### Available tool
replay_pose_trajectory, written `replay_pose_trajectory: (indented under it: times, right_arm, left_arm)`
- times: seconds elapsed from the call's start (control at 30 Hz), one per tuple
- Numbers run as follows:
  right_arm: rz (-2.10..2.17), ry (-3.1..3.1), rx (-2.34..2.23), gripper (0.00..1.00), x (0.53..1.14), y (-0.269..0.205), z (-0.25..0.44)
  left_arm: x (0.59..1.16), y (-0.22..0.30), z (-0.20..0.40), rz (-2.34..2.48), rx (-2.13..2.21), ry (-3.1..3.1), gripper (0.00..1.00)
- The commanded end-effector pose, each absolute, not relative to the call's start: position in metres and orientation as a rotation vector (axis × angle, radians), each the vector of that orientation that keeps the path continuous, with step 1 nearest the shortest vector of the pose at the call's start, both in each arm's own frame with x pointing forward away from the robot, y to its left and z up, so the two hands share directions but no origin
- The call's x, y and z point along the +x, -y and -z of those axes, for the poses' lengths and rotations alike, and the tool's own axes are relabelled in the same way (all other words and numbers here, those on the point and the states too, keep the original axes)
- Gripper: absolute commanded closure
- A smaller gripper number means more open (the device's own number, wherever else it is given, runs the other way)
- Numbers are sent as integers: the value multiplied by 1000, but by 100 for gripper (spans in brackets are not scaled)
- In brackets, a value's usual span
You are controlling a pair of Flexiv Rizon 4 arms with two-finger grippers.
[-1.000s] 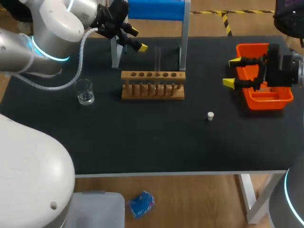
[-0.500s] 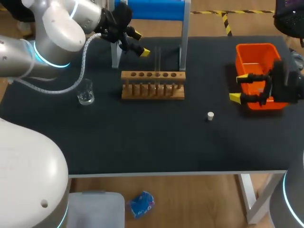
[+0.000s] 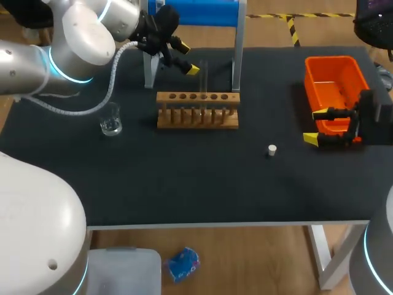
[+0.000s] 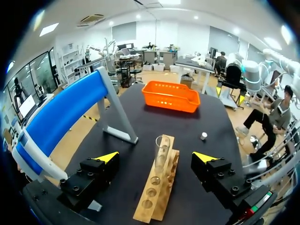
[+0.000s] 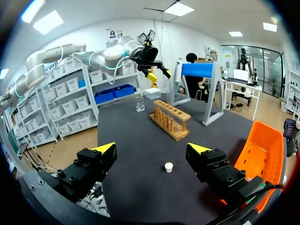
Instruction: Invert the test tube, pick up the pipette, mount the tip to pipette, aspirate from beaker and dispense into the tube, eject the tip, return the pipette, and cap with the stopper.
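Standing glass tube (image 3: 204,77) in wooden rack (image 3: 196,111) | left claw (image 4: 156,157) spread | right claw (image 5: 151,148) spread

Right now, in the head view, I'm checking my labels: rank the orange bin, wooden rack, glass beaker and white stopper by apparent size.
1. orange bin; the rack is wider, but the bin covers more
2. wooden rack
3. glass beaker
4. white stopper

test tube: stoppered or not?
Not stoppered. The test tube stands in the wooden rack with nothing on top; the stopper lies loose on the table.
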State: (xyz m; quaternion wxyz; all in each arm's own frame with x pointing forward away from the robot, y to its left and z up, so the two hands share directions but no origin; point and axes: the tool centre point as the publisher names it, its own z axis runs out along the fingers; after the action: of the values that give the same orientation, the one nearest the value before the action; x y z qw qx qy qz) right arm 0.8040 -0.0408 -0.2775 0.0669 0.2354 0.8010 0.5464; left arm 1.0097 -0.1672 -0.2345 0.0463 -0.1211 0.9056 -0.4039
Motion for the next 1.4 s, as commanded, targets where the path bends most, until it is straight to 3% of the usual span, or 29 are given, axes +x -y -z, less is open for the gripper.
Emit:
replay_pose_trajectory:
  times: [0.03, 0.8, 1.4]
  right_arm:
    - [-1646, -2413, 711, 0, 803, 41, 277]
    - [-1585, -2430, 698, 0, 805, 40, 280]
    - [-1385, -2496, 723, 0, 823, 33, 359]
  left_arm:
    - [1012, 172, 235, 1234, -365, -2769, 0]
    - [1012, 170, 245, 1251, -372, -2773, 0]
    - [1012, 170, 245, 1251, -372, -2773, 0]
